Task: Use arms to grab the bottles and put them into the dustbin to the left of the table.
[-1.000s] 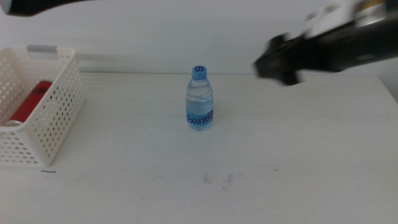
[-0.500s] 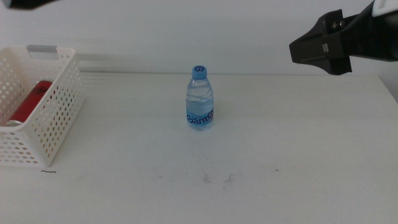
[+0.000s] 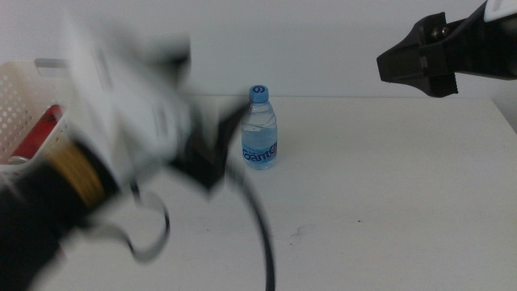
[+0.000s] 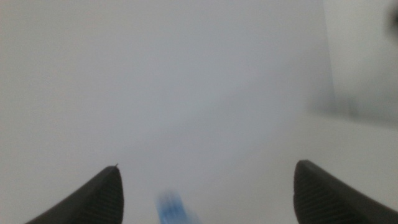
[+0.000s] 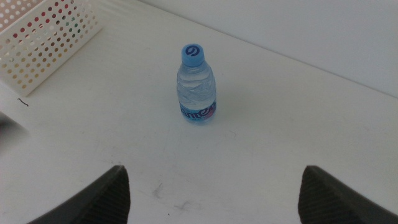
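The clear water bottle (image 3: 260, 129) with blue cap stands upright mid-table; it also shows in the right wrist view (image 5: 197, 87). My left arm, motion-blurred, with white casing and yellow ring, crosses the left half of the middle view. Its gripper (image 3: 220, 139) is just left of the bottle, jaws wide open (image 4: 208, 186), with a blurred blue cap (image 4: 171, 208) between them. My right gripper (image 3: 416, 65) hovers high at the back right, open and empty (image 5: 212, 173). The white dustbin (image 3: 20, 81) at the left holds the red can (image 3: 36, 131). The yellow bottle is out of view.
The left arm's black cable (image 3: 262, 234) loops over the front of the table. The dustbin's perforated wall (image 5: 50, 31) shows in the right wrist view. A small dark mark (image 5: 23, 102) lies on the white table (image 3: 388, 186) near the dustbin.
The left arm has swung fast from the top left corner down toward the water bottle. The right gripper drew back to the right, then held still. The bottle has not moved.
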Controlling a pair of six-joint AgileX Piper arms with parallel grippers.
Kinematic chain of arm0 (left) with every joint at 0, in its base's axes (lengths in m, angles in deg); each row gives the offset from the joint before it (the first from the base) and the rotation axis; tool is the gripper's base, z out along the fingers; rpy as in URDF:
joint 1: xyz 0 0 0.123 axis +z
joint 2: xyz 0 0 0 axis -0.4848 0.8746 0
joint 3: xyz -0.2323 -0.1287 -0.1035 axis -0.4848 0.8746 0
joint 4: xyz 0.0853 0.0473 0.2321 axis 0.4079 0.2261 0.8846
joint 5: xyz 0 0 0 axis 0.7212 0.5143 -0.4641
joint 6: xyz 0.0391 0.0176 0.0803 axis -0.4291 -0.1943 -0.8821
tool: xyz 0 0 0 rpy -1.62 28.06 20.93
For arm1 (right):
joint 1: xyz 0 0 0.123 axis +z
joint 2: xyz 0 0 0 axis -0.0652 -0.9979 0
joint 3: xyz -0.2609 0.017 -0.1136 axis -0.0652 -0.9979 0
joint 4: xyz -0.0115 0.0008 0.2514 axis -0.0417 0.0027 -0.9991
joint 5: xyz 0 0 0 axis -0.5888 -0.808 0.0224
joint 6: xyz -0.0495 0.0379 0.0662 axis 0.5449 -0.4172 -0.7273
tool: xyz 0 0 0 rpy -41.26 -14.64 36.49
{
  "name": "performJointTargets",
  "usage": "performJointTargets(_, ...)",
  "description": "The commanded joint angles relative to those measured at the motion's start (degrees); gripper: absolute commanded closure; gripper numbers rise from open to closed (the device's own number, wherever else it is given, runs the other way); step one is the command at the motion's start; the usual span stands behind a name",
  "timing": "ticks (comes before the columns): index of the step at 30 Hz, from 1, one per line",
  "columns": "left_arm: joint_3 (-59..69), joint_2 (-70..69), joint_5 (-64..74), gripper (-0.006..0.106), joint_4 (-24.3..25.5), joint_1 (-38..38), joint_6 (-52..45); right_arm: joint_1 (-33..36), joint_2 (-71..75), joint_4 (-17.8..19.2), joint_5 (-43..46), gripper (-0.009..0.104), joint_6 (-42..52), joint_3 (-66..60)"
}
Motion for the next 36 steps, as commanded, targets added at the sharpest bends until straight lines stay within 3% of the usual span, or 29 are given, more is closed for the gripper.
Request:
performJointTargets(1, 12.6, 5.0, -20.6, 0.007, -2.7, 1.4, 4.5, -0.5, 0.4, 0.2, 0.1, 0.008, 0.2, -0.2)
performJointTargets(6, 21.6, 21.5, -37.2, 0.007, -9.5, 1.9, 4.0, -0.5, 0.4, 0.0, 0.1, 0.008, 0.2, -0.2)
performJointTargets(13, 19.8, 36.8, -52.2, 0.007, -12.4, 1.9, 7.8, -0.5, 0.4, 0.4, 0.1, 0.008, 0.2, -0.2)
performJointTargets(28, 3.3, 49.4, -44.9, 0.007, -13.6, 2.3, 8.0, -0.5, 0.4, 0.4, 0.1, 0.008, 0.2, -0.2)
performJointTargets(36, -3.6, 52.9, -40.1, 0.007, -9.9, 5.2, 7.5, -0.5, 0.4, 0.4, 0.1, 0.008, 0.2, -0.2)
